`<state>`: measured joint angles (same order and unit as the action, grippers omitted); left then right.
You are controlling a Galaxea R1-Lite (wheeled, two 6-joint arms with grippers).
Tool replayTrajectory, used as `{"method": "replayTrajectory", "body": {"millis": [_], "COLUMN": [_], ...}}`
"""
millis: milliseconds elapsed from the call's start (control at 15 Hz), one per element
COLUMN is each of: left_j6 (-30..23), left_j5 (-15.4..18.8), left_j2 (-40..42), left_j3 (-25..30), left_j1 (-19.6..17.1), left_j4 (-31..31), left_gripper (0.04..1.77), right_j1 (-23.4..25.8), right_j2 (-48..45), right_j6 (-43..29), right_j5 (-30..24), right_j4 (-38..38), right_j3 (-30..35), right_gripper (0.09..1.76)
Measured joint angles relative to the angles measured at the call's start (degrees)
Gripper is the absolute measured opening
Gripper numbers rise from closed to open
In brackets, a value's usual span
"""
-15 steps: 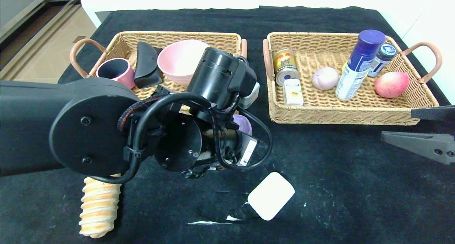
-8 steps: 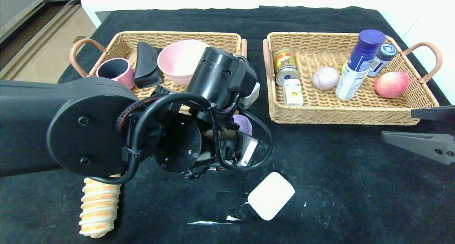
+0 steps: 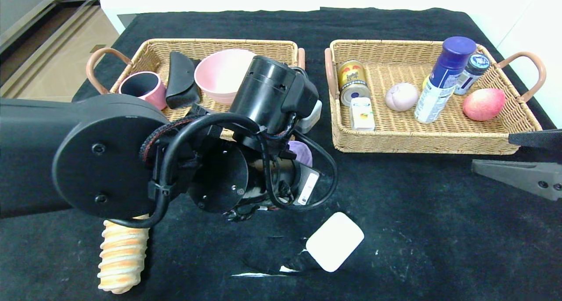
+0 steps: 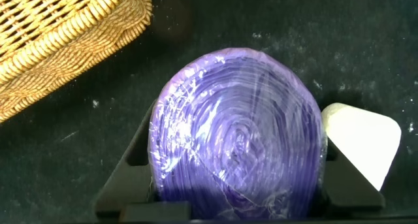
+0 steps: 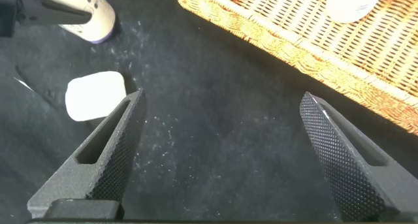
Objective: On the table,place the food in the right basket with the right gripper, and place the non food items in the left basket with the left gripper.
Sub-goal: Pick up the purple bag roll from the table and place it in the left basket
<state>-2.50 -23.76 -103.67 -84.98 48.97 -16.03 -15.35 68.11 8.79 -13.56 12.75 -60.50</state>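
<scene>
Gripping the purple film-wrapped roll [image 4: 236, 134] between its black fingers [image 4: 127, 178], the left gripper [image 4: 238, 185] has risen slightly over the last second, lifting the roll just clear of the black tablecloth [image 3: 421, 231] near the left wicker basket's [image 3: 281, 48] front right corner. Judged from that, the carry into this basket has begun. Its near rim stands between roll and drop spot; a pink bowl [image 3: 219, 73], pink cup [image 3: 142, 87] and black pouch [image 3: 181, 79] already crowd it. A white rounded pad [image 3: 335, 241] and ridged bread roll [image 3: 120, 257] lie toward the table's front edge. The right gripper [image 5: 225, 159] hangs wide open and empty before the right wicker basket [image 3: 439, 141].
</scene>
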Motion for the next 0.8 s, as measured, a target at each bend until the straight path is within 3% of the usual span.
{"method": "replayTrajectory", "body": {"millis": [800], "left_j6": [-0.5], "left_j5": [-0.2], "left_j2": [5.5], "left_j3": [0.6], "left_j1": [0.5], "left_j4": [-1.1], "left_gripper": [1.0], "right_j1": [0.0], "right_j2": [-0.5], "right_j6": [0.0], "right_j5": [0.0], "right_j4": [0.0], "right_j3": [-0.1], "right_gripper": [1.71]}}
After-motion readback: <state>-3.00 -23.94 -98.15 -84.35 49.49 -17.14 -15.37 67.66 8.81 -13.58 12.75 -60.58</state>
